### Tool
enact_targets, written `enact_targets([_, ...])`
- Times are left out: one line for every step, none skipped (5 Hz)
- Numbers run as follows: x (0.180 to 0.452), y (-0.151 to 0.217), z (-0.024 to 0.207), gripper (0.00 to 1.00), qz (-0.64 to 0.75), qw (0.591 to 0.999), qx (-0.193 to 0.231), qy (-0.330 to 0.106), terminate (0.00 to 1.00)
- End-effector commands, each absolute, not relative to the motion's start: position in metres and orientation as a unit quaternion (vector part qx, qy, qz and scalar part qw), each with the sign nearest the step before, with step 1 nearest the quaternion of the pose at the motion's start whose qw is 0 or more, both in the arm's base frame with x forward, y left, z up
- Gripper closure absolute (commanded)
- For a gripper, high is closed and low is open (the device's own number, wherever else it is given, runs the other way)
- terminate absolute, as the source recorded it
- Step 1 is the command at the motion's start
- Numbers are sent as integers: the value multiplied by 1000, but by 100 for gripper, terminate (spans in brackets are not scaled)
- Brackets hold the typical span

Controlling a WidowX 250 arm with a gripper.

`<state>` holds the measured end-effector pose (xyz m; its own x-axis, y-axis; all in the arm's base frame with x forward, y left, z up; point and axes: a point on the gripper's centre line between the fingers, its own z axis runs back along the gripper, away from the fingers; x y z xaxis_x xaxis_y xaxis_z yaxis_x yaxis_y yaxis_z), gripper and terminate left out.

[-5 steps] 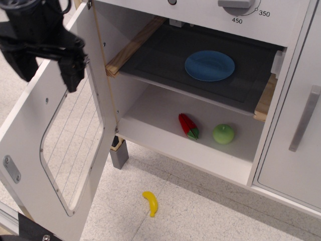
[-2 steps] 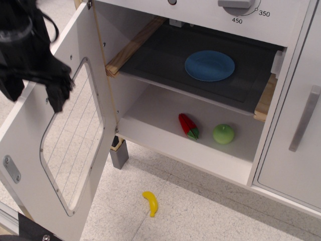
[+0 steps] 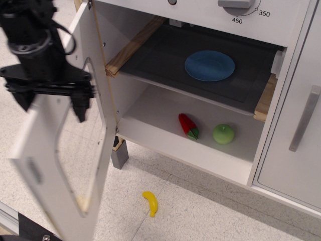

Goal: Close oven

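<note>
The white toy oven (image 3: 200,22) stands open, with a dark inner shelf (image 3: 160,60) and a dial (image 3: 239,4) marked 350/450 at the top. Its door (image 3: 42,165), with a rounded window, hangs from the left side and looks motion-blurred, angled out towards me. My black gripper (image 3: 50,104) is at the upper left, over the door's upper part. Its two fingers (image 3: 80,108) are spread wide and hold nothing; they seem to stand on either side of the door panel. The door's handle is hidden.
A blue plate (image 3: 209,66) lies on the shelf. A red toy vegetable (image 3: 188,125) and a green apple (image 3: 223,134) sit on the oven floor. A yellow banana (image 3: 150,203) lies on the ground. A narrow cabinet door with a grey bar handle (image 3: 305,118) is at the right.
The door has swung rightwards, towards the oven opening, so I see it more edge-on. My gripper has moved down and right with it and now shows both fingers spread.
</note>
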<state>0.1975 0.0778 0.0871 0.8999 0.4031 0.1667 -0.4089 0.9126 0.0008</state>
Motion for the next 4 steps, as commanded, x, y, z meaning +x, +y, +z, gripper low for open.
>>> enact_targets([232, 36, 101, 0, 324, 940, 38, -101, 0])
enact_targets([254, 16, 99, 0, 386, 915, 19, -113, 0])
enact_targets([273, 1, 100, 0, 401, 909, -7, -109, 0])
enact_targets([291, -19, 99, 0, 440, 889, -13, -124, 0])
